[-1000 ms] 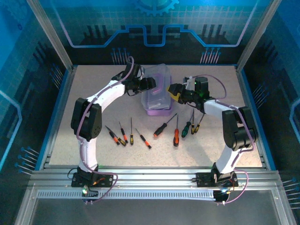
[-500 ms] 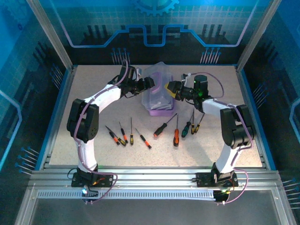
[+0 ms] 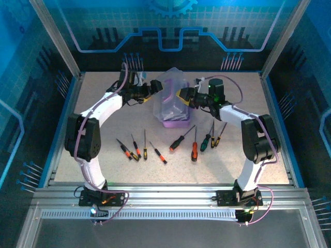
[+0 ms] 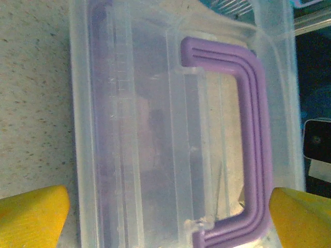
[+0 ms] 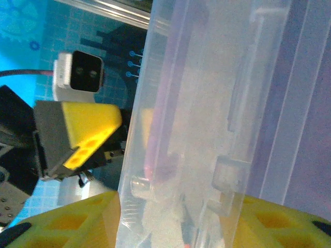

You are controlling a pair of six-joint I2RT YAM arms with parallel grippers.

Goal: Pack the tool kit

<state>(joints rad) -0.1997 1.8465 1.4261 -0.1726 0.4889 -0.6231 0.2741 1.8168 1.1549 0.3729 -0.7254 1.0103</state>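
A pale speckled tabletop (image 3: 207, 170) sits inside a blue-lit enclosure with aluminium posts (image 3: 54, 36) and a circuit-patterned back wall (image 3: 170, 31). The purple case (image 3: 175, 122) stands mid-table toward the far edge, its clear lid (image 3: 173, 85) raised. The right gripper (image 3: 182, 96) is opening at the lid. The left gripper (image 3: 155, 86) has its jaws wide apart, both fingers in front of the lid. Screwdrivers (image 3: 194, 149) lie in a loose row between the case and the near edge.
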